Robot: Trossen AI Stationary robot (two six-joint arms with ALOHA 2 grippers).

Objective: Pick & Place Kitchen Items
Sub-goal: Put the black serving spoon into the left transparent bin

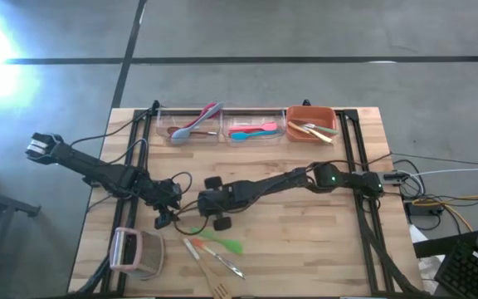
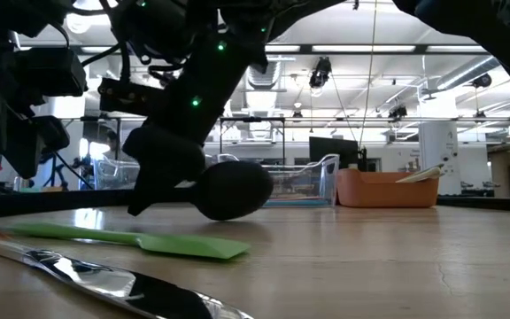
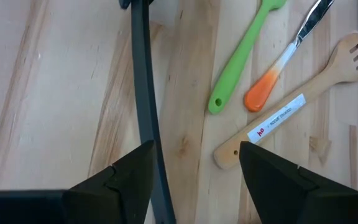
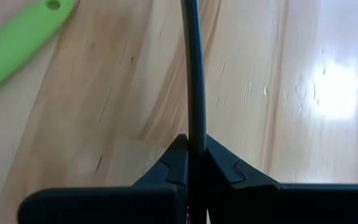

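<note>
Now the right gripper (image 4: 191, 155) has its fingers pressed together on the thin handle of a black utensil (image 4: 194, 74), low over the middle of the surface (image 1: 305, 249); in the low view the utensil's rounded dark head (image 2: 233, 189) sits at or just off the wood. The grip looks narrow and near one end, so I would lift straight up and slowly, watching for the handle pivoting between the fingers before any sideways travel.

The left gripper (image 3: 191, 168) waits with its fingers apart just left of the black utensil, over the same dark handle (image 3: 145, 93); it is close enough that the lift should stay vertical first.

Just on the near side of the black utensil lie a green spatula (image 1: 222, 245), an orange-handled metal tool (image 1: 196, 249) and a wooden slotted spoon (image 3: 291, 106), all to be cleared. Beyond it, at the far edge, stand two clear bins (image 1: 193, 124) and an orange bin (image 1: 310, 123), already holding utensils. The stretch between looks open, so a high carry should meet nothing but the bin walls.
</note>
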